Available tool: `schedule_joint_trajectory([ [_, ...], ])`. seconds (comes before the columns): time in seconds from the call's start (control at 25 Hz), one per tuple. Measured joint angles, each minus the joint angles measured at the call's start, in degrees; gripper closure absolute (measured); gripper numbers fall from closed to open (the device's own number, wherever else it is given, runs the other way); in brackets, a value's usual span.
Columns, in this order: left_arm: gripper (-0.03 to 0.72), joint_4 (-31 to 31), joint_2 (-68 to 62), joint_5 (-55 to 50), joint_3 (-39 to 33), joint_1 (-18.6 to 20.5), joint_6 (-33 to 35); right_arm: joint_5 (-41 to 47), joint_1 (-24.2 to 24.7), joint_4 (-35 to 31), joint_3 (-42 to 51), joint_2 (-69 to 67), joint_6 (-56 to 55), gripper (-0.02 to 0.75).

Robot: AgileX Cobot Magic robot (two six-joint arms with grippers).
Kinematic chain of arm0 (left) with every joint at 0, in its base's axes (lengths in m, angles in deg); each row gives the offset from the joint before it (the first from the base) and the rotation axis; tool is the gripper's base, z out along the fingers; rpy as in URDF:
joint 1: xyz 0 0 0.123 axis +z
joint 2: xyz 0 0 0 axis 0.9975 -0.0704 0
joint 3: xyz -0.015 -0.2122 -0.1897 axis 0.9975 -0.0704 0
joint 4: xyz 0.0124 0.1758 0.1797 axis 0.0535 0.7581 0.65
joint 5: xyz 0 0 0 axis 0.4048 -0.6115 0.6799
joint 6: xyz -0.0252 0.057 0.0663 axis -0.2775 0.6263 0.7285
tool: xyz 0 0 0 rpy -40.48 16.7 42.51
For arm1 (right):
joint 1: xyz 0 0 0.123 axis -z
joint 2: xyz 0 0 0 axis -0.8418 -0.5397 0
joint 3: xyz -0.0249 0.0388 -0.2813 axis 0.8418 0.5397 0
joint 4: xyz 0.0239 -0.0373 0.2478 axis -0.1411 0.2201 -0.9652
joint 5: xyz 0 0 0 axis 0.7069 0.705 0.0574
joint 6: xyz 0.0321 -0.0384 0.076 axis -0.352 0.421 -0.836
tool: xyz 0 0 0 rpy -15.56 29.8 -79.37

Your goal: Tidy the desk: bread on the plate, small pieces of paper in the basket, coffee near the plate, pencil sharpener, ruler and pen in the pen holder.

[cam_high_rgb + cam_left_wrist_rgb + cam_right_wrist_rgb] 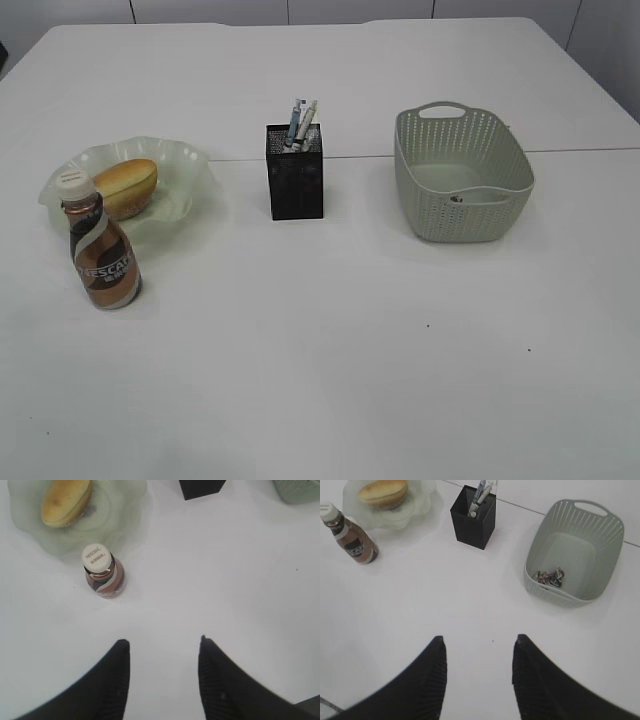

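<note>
The bread (128,186) lies on the pale green plate (185,175) at the left of the white desk (330,340). The coffee bottle (102,255) stands upright just in front of the plate. The black mesh pen holder (296,172) holds a pen and other items (302,125). The basket (462,172) at the right holds small paper wads (549,576). Neither gripper shows in the exterior view. My left gripper (162,642) is open and empty above the desk, short of the coffee (102,571). My right gripper (479,641) is open and empty above the bare desk.
A seam (560,151) between two tabletops runs across behind the basket and the holder. A wall panel edge shows at the far back.
</note>
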Motion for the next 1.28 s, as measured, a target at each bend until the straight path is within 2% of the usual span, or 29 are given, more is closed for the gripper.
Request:
schedule_joint_trajectory([
  [0.28, 0.356, -10.55, 10.32, -0.94, -0.23, 0.00, 8.81, 0.32, 0.00, -0.05, 14.81, 16.25, -0.14, 0.412],
  [0.48, 0.356, -11.99, 19.51, -1.07, -4.86, 0.00, 12.66, 0.36, 0.00, -0.17, 23.39, 29.01, -0.14, 0.412],
  [0.68, 0.356, -11.99, 31.79, -0.52, -14.87, 0.00, 14.35, -0.08, 0.00, -0.38, 29.59, 40.29, -0.14, 0.412],
  [0.92, 0.359, -12.06, 51.00, 5.23, -29.93, 0.00, 19.53, -0.31, 0.00, -0.61, 36.75, 47.79, -0.14, 0.412],
  [1.12, 0.359, -6.74, 66.83, 8.16, -41.96, 0.00, 21.72, -2.12, 0.00, -1.16, 43.63, 53.35, 1.80, 0.412],
  [1.28, 0.359, -4.73, 74.95, 7.89, -48.35, 0.00, 22.00, -4.68, 0.00, -3.27, 48.86, 59.61, 2.69, 0.412],
])
